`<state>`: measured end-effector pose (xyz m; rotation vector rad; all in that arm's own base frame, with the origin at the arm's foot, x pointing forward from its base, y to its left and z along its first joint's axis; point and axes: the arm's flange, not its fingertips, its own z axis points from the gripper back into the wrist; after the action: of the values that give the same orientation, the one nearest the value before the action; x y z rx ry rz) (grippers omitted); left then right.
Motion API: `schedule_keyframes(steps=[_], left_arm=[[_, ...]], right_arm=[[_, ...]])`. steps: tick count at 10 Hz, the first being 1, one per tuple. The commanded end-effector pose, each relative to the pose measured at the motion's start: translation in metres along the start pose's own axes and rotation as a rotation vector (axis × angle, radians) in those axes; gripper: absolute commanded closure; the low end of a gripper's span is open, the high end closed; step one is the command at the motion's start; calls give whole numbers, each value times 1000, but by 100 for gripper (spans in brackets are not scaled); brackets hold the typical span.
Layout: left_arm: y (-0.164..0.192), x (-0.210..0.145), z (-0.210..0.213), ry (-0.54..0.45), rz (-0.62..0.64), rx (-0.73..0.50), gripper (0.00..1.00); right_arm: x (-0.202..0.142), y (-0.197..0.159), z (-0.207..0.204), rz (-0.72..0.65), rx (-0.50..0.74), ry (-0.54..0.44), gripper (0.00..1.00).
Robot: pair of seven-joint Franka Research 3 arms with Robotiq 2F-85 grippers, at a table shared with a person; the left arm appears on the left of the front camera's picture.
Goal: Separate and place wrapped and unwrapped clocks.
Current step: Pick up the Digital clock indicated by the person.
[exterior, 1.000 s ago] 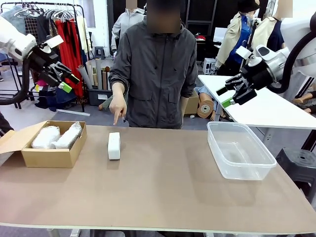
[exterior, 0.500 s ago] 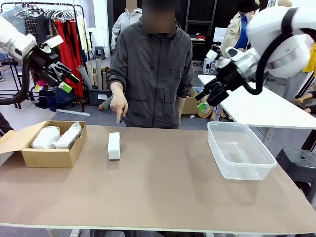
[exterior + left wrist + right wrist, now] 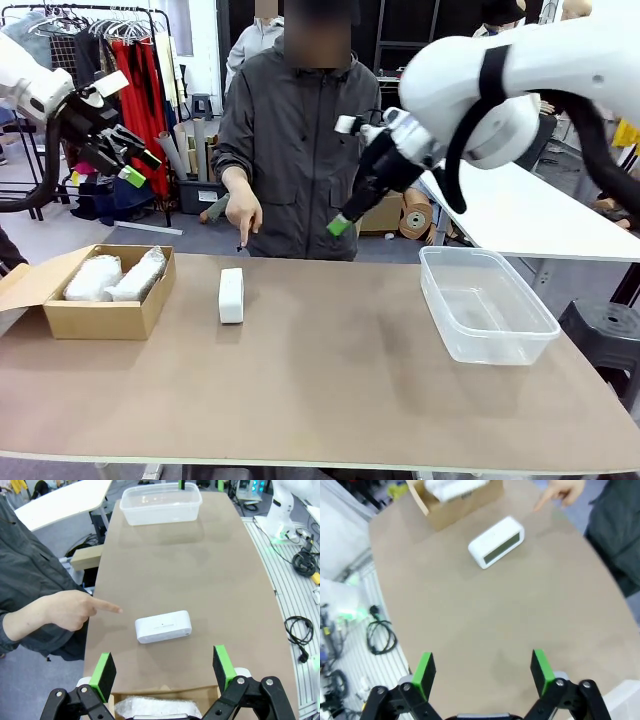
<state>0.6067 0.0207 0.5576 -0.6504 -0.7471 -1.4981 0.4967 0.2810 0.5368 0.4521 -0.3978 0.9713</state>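
The unwrapped clock (image 3: 231,295), bare, white and smooth, lies on the brown table left of centre. It also shows in both wrist views (image 3: 163,626) (image 3: 497,541). Two wrapped clocks (image 3: 92,277) (image 3: 140,273) in crinkly plastic rest inside the cardboard box (image 3: 110,318) at the far left. My left gripper (image 3: 125,155) hangs open, high above the box, holding nothing. My right gripper (image 3: 342,222) is open and empty in the air over the table's far middle, right of the bare clock. The person's hand (image 3: 240,215) points a finger down just behind that clock.
A clear plastic container (image 3: 470,345) stands on the right side of the table; it is also at the far end in the left wrist view (image 3: 161,502). The person stands close behind the far edge. A white table sits behind on the right.
My right arm has swung from the far right, above the container, leftward to the far middle of the table. The left arm, the clocks and the pointing hand have stayed put.
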Motion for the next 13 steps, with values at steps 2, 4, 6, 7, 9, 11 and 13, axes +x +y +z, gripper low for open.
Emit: schedule_keyframes(steps=[2,4,6,7,9,11,13], left_arm=[[-1,0,2,4,-7,-6,0],[-1,0,2,4,-7,-6,0],[-1,0,2,4,-7,-6,0],[-1,0,2,4,-7,-6,0],[-1,0,2,4,-7,-6,0],[-1,0,2,4,-7,-6,0],[-1,0,2,4,-7,-6,0]], right_arm=[[66,10,-32,-105,-46,141,0],[89,9,-57,-142,-72,238,0],[101,11,-81,-134,-141,276,0],[103,12,-87,-85,-104,288,0],[78,8,-76,-131,-118,242,0],[78,8,-76,-131,-118,242,0],[78,8,-76,-131,-118,242,0]])
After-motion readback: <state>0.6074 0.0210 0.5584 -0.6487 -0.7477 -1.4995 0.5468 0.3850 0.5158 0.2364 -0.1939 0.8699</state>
